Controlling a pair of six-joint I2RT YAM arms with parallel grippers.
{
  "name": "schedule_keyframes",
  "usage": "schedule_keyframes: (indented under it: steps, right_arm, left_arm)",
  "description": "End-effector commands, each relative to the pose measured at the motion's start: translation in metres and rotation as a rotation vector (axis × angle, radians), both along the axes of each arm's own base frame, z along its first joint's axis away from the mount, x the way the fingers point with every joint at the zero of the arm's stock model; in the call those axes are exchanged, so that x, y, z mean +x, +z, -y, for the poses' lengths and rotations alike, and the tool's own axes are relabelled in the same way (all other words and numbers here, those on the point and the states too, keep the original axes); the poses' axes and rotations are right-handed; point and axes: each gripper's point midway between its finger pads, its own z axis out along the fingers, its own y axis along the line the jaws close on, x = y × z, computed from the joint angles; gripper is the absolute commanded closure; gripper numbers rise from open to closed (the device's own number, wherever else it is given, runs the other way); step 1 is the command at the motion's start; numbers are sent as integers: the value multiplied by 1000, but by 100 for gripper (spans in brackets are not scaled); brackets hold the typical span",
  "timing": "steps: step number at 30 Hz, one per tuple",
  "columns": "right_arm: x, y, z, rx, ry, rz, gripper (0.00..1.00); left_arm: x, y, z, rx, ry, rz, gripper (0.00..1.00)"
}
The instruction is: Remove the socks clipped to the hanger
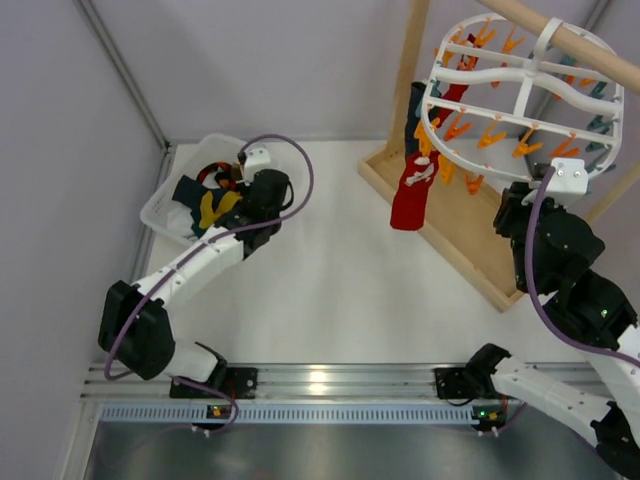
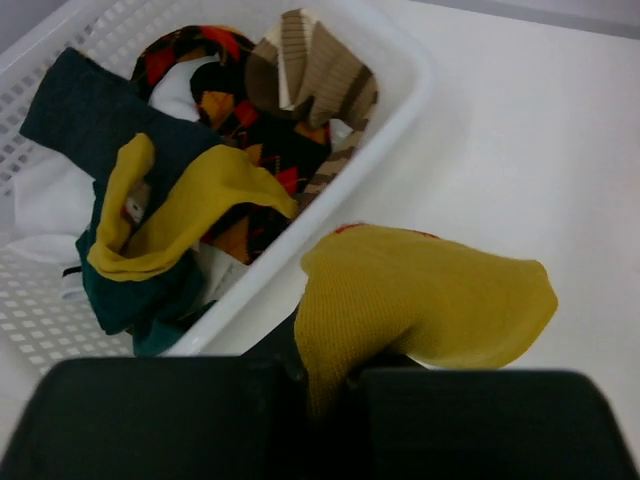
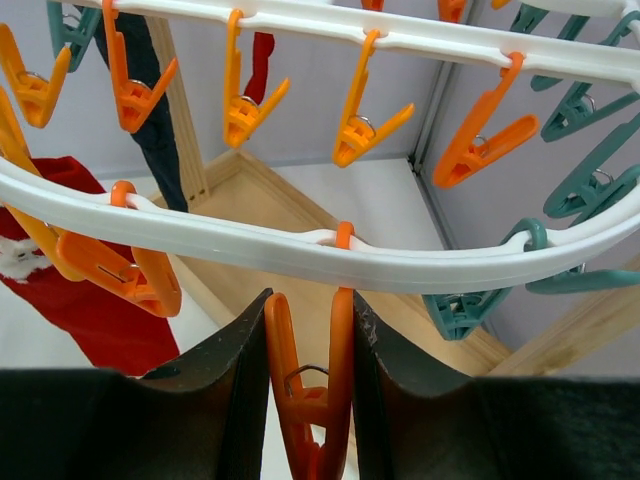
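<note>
Pinching a mustard sock (image 2: 430,300) between its closed fingers, the left gripper (image 2: 325,372) is hovering just beside the white basket (image 2: 395,125), where other socks are lying in a heap. The right gripper (image 3: 310,370) is squeezing an orange clip (image 3: 305,400) dangling from the hanger (image 3: 250,245), one finger on either side. A red sock (image 3: 90,310) and a navy sock (image 3: 158,160) are hanging farther back, apart from those fingers.

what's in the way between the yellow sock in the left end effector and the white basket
Nothing visible. The left end effector is shut on the yellow sock, which hangs just outside the basket by its near rim. The basket is open on top and holds only other socks.
</note>
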Motion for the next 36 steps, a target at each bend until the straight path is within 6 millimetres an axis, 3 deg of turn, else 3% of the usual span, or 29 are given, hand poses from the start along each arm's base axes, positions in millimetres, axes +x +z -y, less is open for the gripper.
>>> schedule_keyframes:
  steps: [1, 3, 8, 11, 17, 18, 19, 20, 21, 22, 24, 26, 27, 32, 36]
  right_arm:
    - [-6, -3, 5, 45, -4, 11, 99]
    - [-6, -1, 8, 44, -20, 18, 99]
    - [1, 2, 10, 12, -61, 6, 99]
    - [3, 4, 13, 20, -78, 15, 98]
    - [14, -5, 8, 16, -58, -10, 95]
    - [18, -8, -1, 29, -11, -20, 95]
    - [22, -12, 6, 33, -32, -28, 95]
    - [28, -18, 1, 42, 6, -38, 95]
    - [32, -21, 2, 55, 11, -33, 94]
    - [35, -23, 14, 61, -27, -28, 94]
    - [39, -28, 19, 75, -46, -18, 94]
    - [41, -29, 21, 80, -50, -26, 93]
    - [41, -28, 20, 87, -48, -25, 91]
    - [41, -24, 28, 112, -65, -30, 82]
    - [41, -23, 34, 134, -77, -25, 81]
  left_arm:
    - [15, 23, -18, -99, 19, 18, 100]
    - [27, 34, -29, -103, 38, 31, 100]
    - [53, 24, -53, -107, 104, -15, 100]
    - [66, 14, -90, -133, 205, -40, 100]
    - [78, -9, -135, -158, 337, -86, 100]
    - [80, -17, -139, -163, 349, -100, 97]
    - [83, -23, -142, -173, 352, -114, 92]
    - [89, -29, -144, -214, 331, -129, 84]
    - [94, -44, -145, -226, 322, -164, 83]
    - [98, -51, -144, -244, 304, -183, 78]
    - [104, -66, -141, -284, 283, -220, 48]
    - [105, -72, -137, -305, 276, -232, 31]
    - [107, -72, -137, -310, 275, -230, 2]
    - [105, -57, -123, -364, 208, -214, 2]
    - [93, -15, -106, -391, 132, -143, 2]
